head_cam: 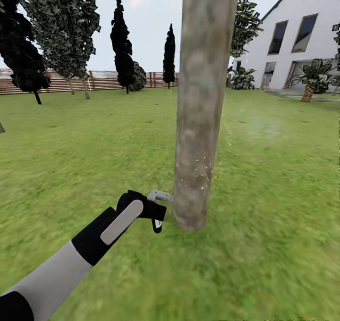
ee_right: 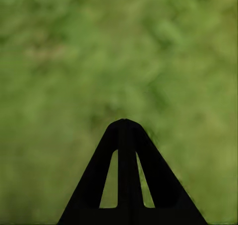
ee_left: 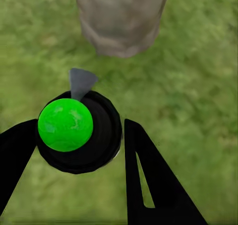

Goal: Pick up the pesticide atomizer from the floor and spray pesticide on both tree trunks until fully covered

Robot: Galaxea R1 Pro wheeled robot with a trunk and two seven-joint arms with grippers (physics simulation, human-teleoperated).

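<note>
A thick mottled grey-brown tree trunk rises from the lawn straight ahead. Its base also shows in the left wrist view. Tiny white pesticide specks dot the lower trunk. My left gripper is shut on the pesticide atomizer, low and just left of the trunk's foot. The atomizer is a black round body with a green top, and its grey nozzle points at the trunk. Over blurred grass, my right gripper is shut with nothing in it.
Green lawn spreads all around. A brown slatted fence runs along the back with dark thin trees before it. A white house and a low palm-like plant stand at the far right.
</note>
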